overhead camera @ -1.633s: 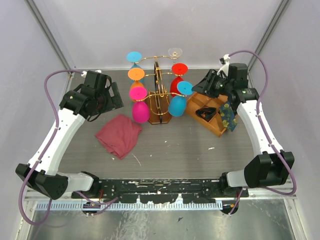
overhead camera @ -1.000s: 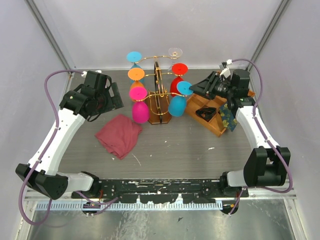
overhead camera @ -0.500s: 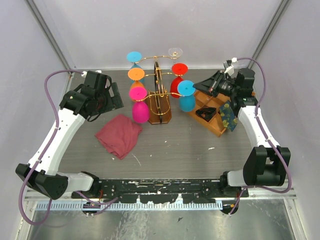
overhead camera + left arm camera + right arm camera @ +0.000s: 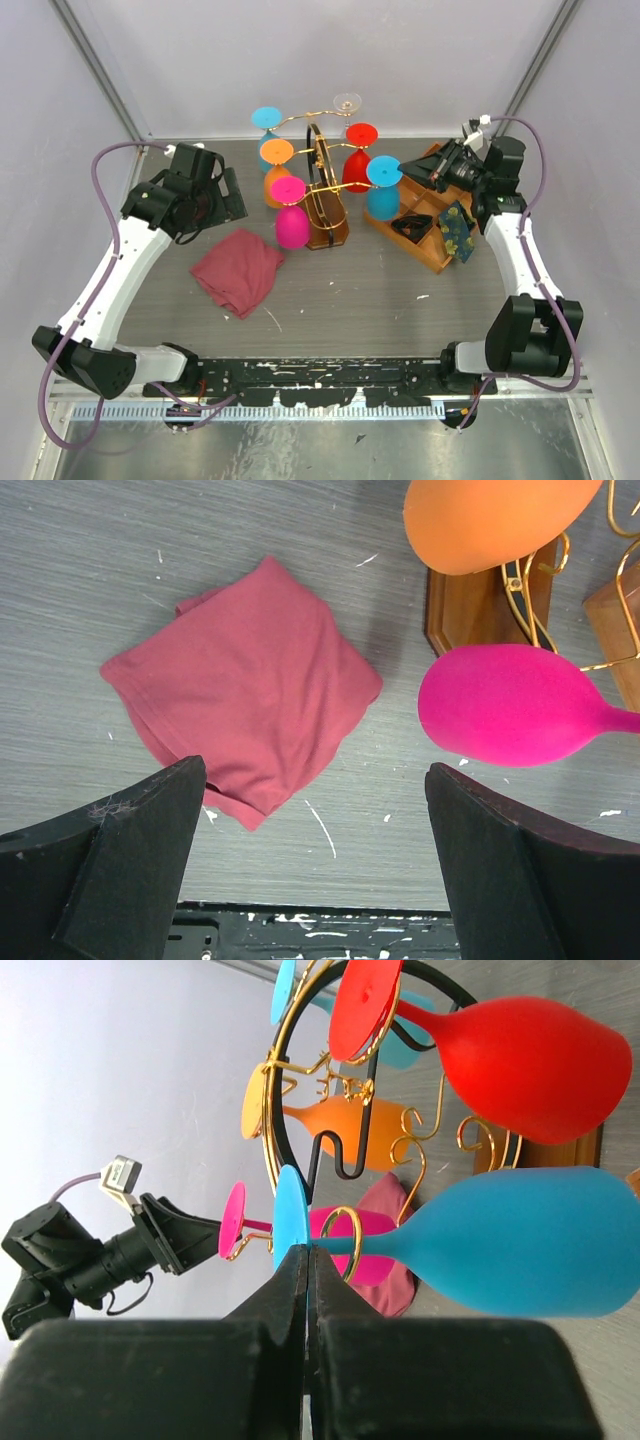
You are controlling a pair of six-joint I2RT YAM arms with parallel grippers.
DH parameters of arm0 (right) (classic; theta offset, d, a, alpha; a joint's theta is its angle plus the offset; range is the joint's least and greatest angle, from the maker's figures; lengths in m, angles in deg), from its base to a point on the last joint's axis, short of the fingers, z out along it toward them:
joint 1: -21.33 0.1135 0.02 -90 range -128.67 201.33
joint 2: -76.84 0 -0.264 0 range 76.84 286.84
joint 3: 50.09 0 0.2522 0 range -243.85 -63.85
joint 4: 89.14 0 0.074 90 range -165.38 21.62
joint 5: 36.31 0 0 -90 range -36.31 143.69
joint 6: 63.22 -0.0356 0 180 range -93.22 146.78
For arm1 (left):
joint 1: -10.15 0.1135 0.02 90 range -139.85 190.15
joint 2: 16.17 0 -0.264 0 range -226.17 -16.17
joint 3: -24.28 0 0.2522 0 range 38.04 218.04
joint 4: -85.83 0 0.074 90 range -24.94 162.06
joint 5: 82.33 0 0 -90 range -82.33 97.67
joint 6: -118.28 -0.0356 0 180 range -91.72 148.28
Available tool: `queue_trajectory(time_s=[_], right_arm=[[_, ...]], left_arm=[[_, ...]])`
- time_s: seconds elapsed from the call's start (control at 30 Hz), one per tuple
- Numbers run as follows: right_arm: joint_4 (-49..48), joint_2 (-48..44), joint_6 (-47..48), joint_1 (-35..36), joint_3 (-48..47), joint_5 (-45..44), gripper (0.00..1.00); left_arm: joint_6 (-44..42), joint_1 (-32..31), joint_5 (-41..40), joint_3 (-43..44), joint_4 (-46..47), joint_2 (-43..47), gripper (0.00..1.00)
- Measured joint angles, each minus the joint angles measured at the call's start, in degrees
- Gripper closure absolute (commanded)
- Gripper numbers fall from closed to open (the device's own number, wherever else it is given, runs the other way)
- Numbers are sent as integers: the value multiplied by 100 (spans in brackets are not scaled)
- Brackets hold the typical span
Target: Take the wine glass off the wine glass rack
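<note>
The wine glass rack (image 4: pixel 322 205), gold wire arms on a brown wooden base, stands at the back middle of the table. A blue wine glass (image 4: pixel 381 198) hangs upside down on its right side. My right gripper (image 4: pixel 408 172) is shut on the rim of that glass's round foot (image 4: pixel 291 1222), fingertips (image 4: pixel 300 1260) pressed together. A gold wire loop (image 4: pixel 340 1230) crosses the stem; whether it hooks the stem I cannot tell. My left gripper (image 4: pixel 313 776) hangs open over the table left of the rack, nothing between its fingers.
Pink (image 4: pixel 291 225), orange (image 4: pixel 275 172), red (image 4: pixel 357 165), pale blue (image 4: pixel 266 117) and clear (image 4: pixel 347 101) glasses hang on the rack. A red cloth (image 4: pixel 238 270) lies front left. A compartmented wooden tray (image 4: pixel 432 252) sits just right of the blue glass, under my right arm.
My right gripper has shut on the blue glass's foot and drawn back to the right. The blue glass moved right with it, and the rack and its pink glass shifted the same way.
</note>
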Motion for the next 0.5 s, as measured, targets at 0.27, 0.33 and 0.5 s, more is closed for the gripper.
queue_trajectory(time_s=[0.27, 0.33, 0.5], right_arm=[[732, -422, 400, 4, -7, 33, 99], [754, -485, 428, 61, -7, 42, 99], [734, -409, 426, 461, -66, -33, 99]], left_arm=[[0, 17, 4, -76, -26, 0, 2], [2, 17, 7, -122, -24, 0, 2], [2, 17, 24, -177, -24, 0, 2]])
